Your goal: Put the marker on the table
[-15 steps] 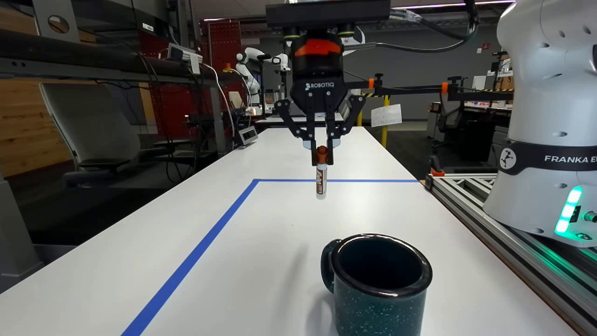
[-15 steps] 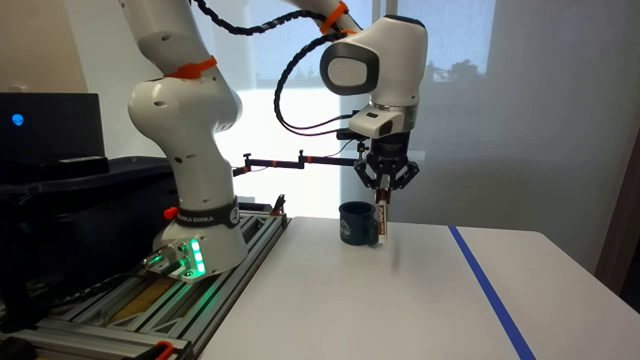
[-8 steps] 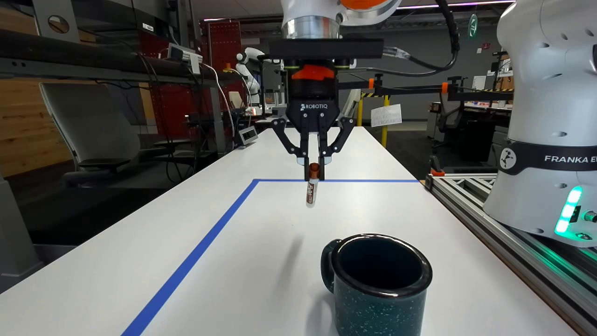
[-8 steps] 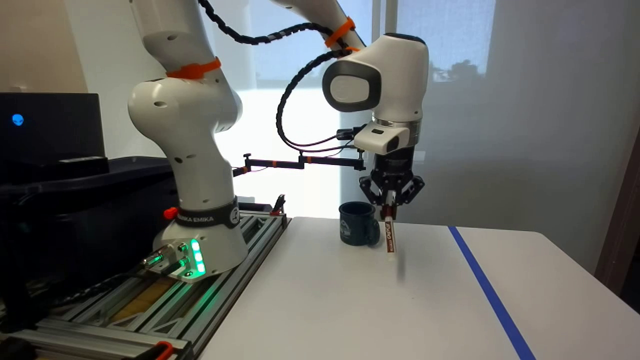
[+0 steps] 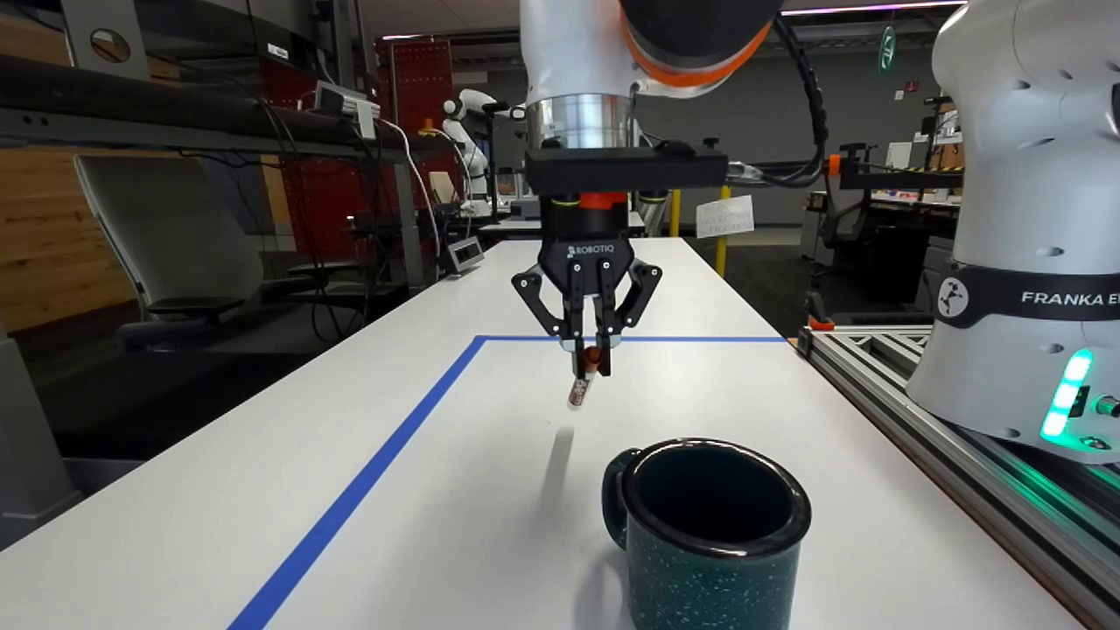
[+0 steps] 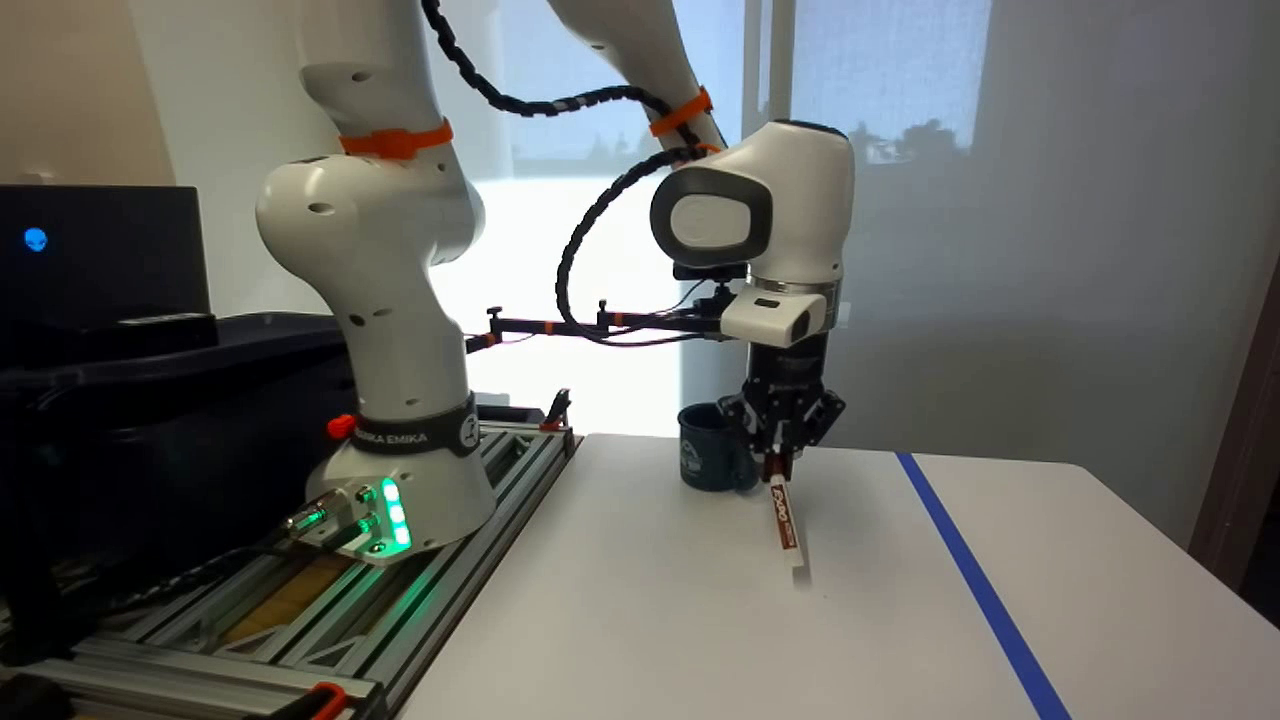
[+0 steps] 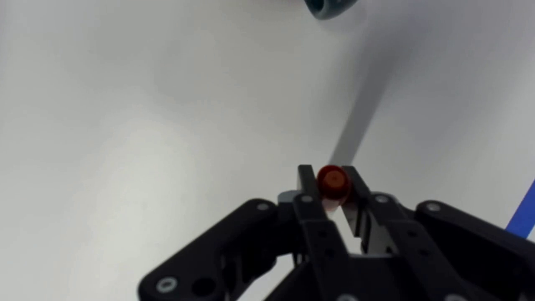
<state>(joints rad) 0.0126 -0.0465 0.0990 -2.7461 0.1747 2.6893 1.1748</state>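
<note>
My gripper [image 5: 591,361] is shut on the marker [image 5: 578,390], holding it by its orange-red cap with the white body pointing down. It also shows in an exterior view, where the gripper [image 6: 778,468] points straight down and the marker [image 6: 785,512] leans. The marker's lower end hangs just above the white table [image 5: 437,499], close to its shadow. In the wrist view the cap end of the marker [image 7: 333,180] sits between the two fingertips of the gripper [image 7: 332,177]; the marker's body is mostly hidden below the cap.
A dark green speckled mug [image 5: 713,577] stands on the table near the gripper; its handle [image 7: 330,9] shows at the wrist view's top edge. Blue tape [image 5: 394,451] marks the tabletop. A grey metal rail [image 6: 500,570] runs along the robot's base.
My gripper has moved down towards the table with the marker held in it. The marker leans more than before, and its lower end is closer to its shadow. The mug has not moved.
</note>
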